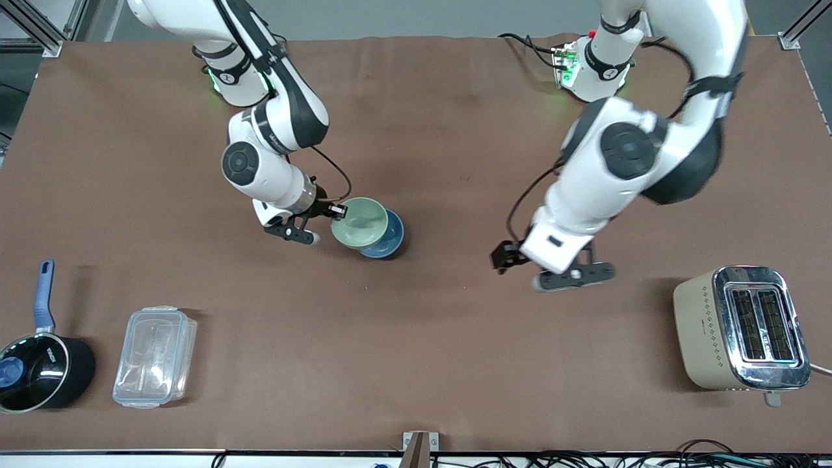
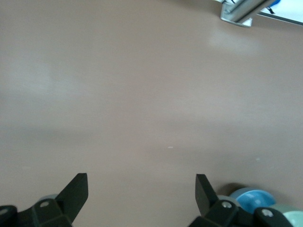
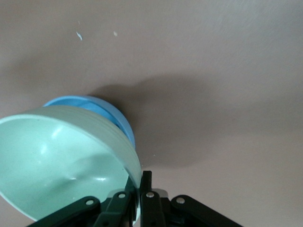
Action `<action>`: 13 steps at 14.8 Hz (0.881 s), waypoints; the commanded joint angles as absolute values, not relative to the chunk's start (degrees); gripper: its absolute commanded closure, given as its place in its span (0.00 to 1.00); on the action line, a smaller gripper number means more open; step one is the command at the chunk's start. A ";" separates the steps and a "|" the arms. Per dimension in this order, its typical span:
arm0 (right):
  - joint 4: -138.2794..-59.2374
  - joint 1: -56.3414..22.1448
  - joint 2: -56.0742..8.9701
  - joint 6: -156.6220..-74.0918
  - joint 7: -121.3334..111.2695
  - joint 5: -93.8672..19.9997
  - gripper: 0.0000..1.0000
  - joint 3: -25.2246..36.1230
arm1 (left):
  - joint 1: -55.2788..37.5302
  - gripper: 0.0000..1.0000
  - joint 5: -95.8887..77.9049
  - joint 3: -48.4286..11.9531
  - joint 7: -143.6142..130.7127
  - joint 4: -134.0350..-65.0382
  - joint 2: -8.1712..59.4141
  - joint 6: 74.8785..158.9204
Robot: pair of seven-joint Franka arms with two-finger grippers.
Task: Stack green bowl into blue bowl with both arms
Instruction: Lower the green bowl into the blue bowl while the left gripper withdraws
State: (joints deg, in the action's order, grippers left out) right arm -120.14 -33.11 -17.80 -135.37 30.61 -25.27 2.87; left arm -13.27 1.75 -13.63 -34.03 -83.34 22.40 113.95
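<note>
Glossy mint-green bowl (image 3: 61,165), tilted over blue bowl (image 3: 102,111)

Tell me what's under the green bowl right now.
The blue bowl sits under the tilted green bowl, which the right hand grips by its rim. Most of the blue bowl's inside is covered. The left hand is moving, open.

Two white jointed arms (image 1: 273,123) with black joint bands and round grey caps; black cables along links; green base lights; black two-finger grippers (image 1: 305,224)

A robotics lab: aluminium framing (image 1: 39,32), loose cables (image 1: 650,458), cloth-covered table (image 1: 416,364).
</note>
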 commanded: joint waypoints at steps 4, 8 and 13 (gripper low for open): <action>-119.09 -36.82 -21.35 -139.83 31.11 -30.32 0.96 3.52 | -5.98 0.00 2.72 -14.33 -20.32 -85.34 12.67 103.28; -119.09 -36.91 -21.97 -139.92 31.20 -30.59 0.91 3.52 | -3.08 0.00 2.37 -12.58 -11.73 -87.44 4.85 98.19; -118.65 -36.83 -21.97 -139.83 32.33 -30.59 0.40 3.52 | -3.69 0.00 1.85 -5.98 -4.84 -87.54 -1.13 87.82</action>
State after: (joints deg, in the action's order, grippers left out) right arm -119.24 -36.32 -21.84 -139.73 31.11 -29.24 3.06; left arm -3.54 1.76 -6.57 -6.19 -85.61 1.97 90.55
